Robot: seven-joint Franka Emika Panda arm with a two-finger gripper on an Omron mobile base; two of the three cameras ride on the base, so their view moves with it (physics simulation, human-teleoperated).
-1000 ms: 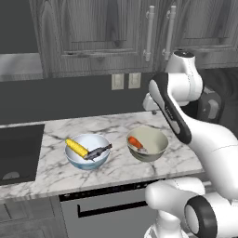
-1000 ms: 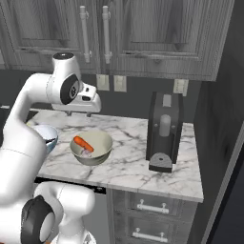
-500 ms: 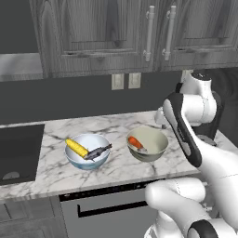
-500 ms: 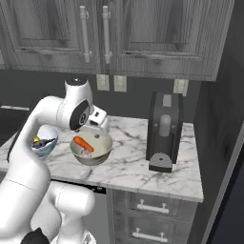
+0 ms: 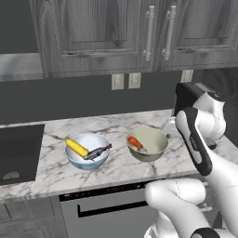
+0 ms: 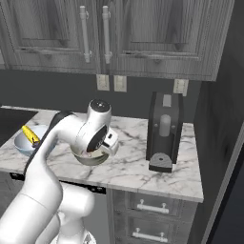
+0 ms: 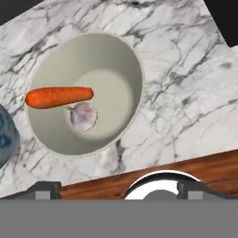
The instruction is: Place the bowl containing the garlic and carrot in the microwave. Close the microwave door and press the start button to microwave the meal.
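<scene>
Grey wood cabinets [image 5: 93, 32], marble counter [image 6: 128, 169], wall outlets [image 5: 125, 81]

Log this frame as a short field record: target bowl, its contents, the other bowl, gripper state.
target bowl: bowl on the marble counter, not yet lifted
contents: carrot leaning on the inner wall, garlic beside it near the bottom
other bowl: blue-white bowl with corn and a dark item, to the left in the left base view
gripper: gripper above the bowl, open, holding nothing

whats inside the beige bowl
Inside the bowl lie a carrot and a garlic, the carrot leaning on the inner wall, the garlic beside it near the bottom. The floor under them is covered; the rest is bare.
</scene>
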